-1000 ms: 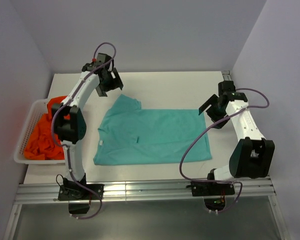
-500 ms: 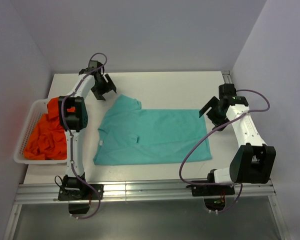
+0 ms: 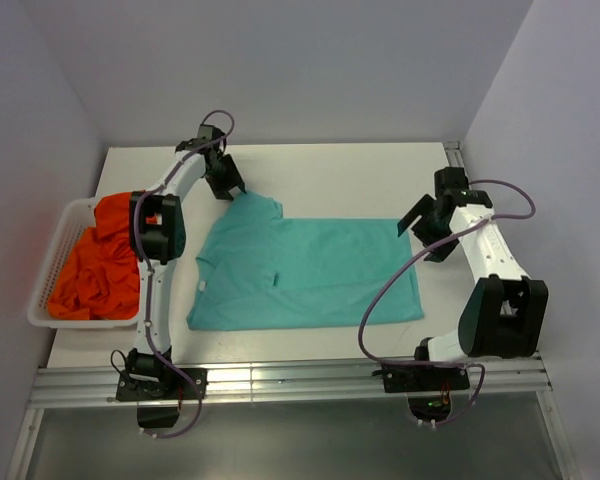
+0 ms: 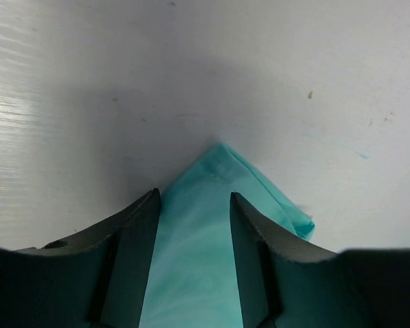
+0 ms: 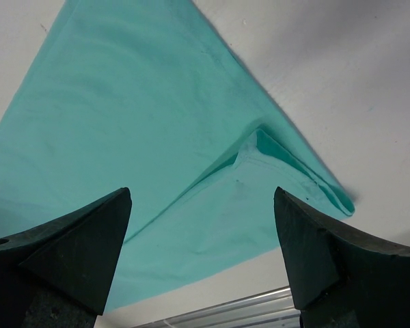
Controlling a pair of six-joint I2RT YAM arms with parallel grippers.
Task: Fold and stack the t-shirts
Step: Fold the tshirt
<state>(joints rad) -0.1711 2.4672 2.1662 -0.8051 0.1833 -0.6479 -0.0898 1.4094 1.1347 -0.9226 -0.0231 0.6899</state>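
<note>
The left end effector [image 3: 227, 183] is spread, not pinching. In the left wrist view its two dark fingers [image 4: 133, 253] stand either side of a pointed tip of the teal-green t-shirt [image 4: 195, 273], and the cloth runs up the gap between them. It is hard to say whether the fingers actually touch the cloth or the surface [image 3: 330, 170]. That tip is the shirt's far sleeve, which points toward the far-left corner of the surface. The left arm reaches to it along the left side.

The right end effector [image 3: 417, 215] is spread wide. From the right wrist view its fingers [image 5: 75, 246] are well apart over the shirt's far-right corner [image 5: 294, 174], where the hem is doubled into a small fold. Nothing is held between them.

The teal-green t-shirt [image 3: 310, 265] lies spread flat in the middle of the surface. Its neck is toward the left edge and its hem toward the right edge. A small white label [image 3: 198, 286] shows just beside the neck.

The orange-red t-shirts [image 3: 95, 265] sit crumpled in a heap inside the white slatted basket [image 3: 38, 305]. The basket is at the left edge of the surface, apart from the teal shirt.
</note>
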